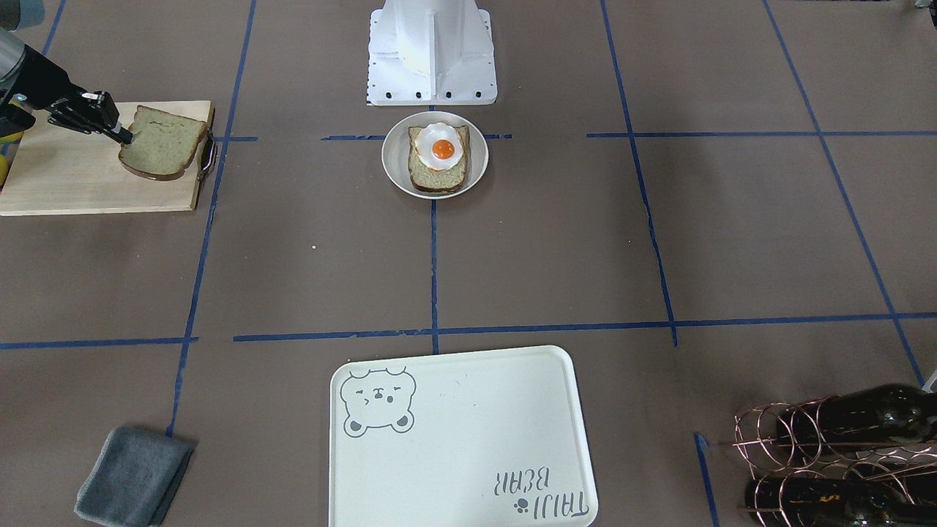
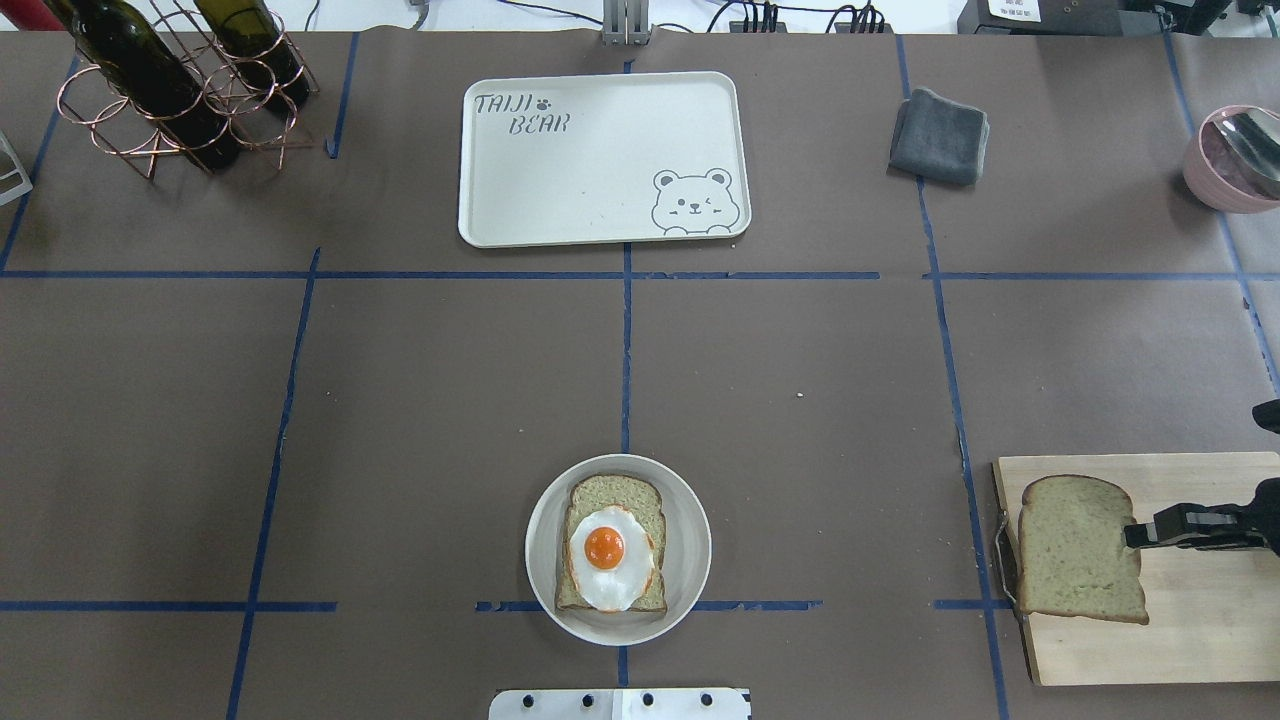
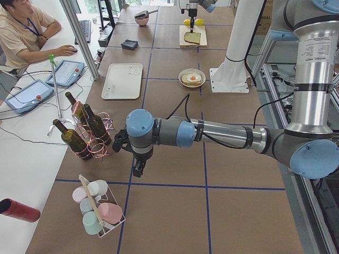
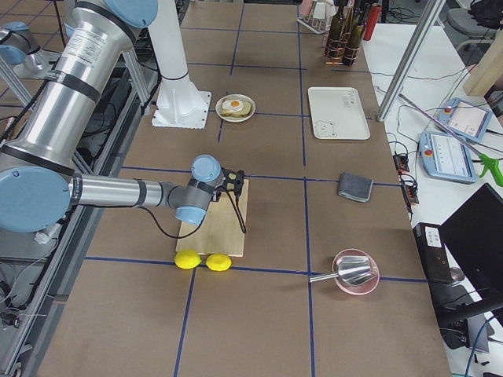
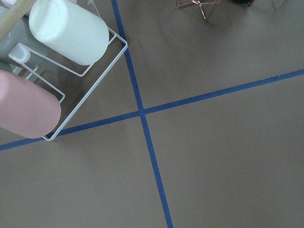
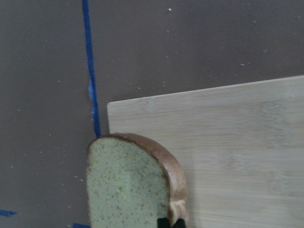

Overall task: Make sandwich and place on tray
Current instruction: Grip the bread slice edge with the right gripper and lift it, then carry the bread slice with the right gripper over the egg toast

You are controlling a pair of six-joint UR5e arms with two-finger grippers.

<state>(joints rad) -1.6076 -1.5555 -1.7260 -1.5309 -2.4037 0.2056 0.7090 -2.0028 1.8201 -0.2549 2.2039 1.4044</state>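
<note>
A small white plate [image 1: 391, 158] [image 2: 541, 560] in front of the robot's base holds one bread slice [image 2: 615, 495] with a fried egg [image 1: 441, 148] [image 2: 607, 556] on top. My right gripper [image 1: 121, 135] [image 2: 1133, 534] is shut on the edge of a second bread slice [image 1: 162, 141] [image 2: 1078, 550] [image 6: 127, 190], held tilted just above the wooden cutting board [image 1: 73, 179] [image 2: 1200, 620]. The cream bear tray [image 1: 468, 432] [image 2: 600, 170] lies bare at the far side. My left gripper [image 3: 136, 169] shows only in the exterior left view, and it is open.
A grey cloth [image 2: 938, 136] lies right of the tray. A copper rack with wine bottles [image 2: 170, 80] stands at the far left. A pink bowl [image 2: 1235, 155] sits far right. Two lemons [image 4: 203, 261] lie beside the board. A wire rack of cups [image 5: 57, 61] is near the left arm.
</note>
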